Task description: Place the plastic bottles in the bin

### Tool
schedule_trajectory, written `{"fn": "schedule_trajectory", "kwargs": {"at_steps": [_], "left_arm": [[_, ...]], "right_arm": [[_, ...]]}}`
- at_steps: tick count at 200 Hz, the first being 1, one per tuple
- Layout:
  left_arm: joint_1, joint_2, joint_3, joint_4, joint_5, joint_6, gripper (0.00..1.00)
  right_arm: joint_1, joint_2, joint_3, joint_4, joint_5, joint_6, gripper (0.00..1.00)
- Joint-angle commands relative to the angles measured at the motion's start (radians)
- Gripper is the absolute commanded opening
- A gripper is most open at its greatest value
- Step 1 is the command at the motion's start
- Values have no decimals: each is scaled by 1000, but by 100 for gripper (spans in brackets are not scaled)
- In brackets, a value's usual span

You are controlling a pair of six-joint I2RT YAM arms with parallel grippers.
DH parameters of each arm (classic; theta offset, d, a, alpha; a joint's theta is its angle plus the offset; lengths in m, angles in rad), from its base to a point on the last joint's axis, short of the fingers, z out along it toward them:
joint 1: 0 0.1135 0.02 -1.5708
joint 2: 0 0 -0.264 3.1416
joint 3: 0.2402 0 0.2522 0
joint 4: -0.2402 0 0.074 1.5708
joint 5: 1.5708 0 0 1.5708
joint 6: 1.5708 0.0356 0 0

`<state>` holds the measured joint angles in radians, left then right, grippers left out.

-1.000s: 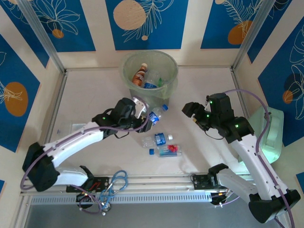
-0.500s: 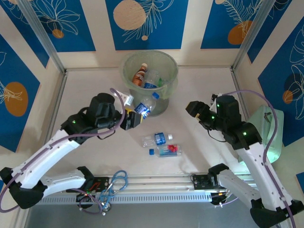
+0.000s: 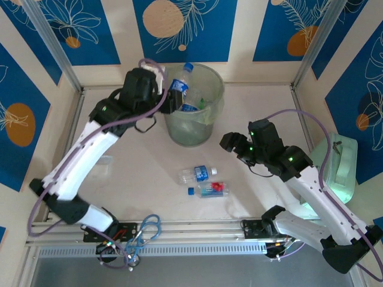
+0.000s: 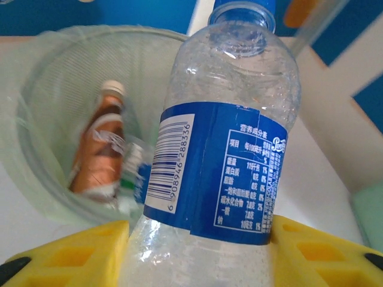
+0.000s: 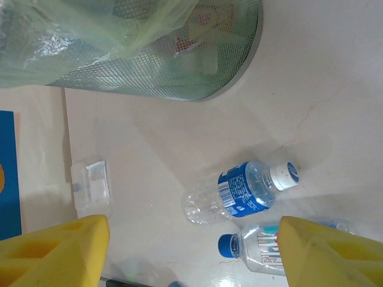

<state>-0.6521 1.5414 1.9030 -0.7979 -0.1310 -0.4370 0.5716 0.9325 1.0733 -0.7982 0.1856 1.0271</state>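
My left gripper point(image 4: 194, 254) is clenched on the lower body of a clear blue-labelled bottle point(image 4: 222, 161), cap pointing away from me. It looks empty, so I judge it light, thin-walled and slick, best pinched across the body below the label, where my yellow pads point(image 4: 66, 257) sit, gently enough not to buckle it. Just beyond and below it: the open bin point(image 4: 33, 155), brown-labelled bottle point(image 4: 99, 149) inside. My right gripper point(image 5: 191, 251) hangs spread and empty over a white-capped bottle point(image 5: 242, 191) and a blue-capped bottle point(image 5: 263, 248) lying on the table point(image 5: 335, 89).
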Motion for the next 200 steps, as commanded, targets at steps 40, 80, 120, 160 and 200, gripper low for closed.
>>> {"fn": "schedule_trajectory", "kwargs": {"at_steps": [40, 80, 120, 160, 200], "left_arm": [[99, 313, 320, -102, 9, 40, 66], [108, 363, 381, -140, -29, 72, 81], [108, 285, 354, -140, -35, 69, 81], [108, -5, -8, 29, 25, 49, 80], [108, -339, -445, 201, 137, -3, 81]], "right_arm": [[0, -25, 11, -38, 37, 11, 75], [-5, -18, 14, -81, 54, 23, 75], [2, 7, 14, -104, 48, 36, 75], [99, 60, -13, -160, 95, 151, 78], [171, 136, -123, -130, 58, 320, 80]]}}
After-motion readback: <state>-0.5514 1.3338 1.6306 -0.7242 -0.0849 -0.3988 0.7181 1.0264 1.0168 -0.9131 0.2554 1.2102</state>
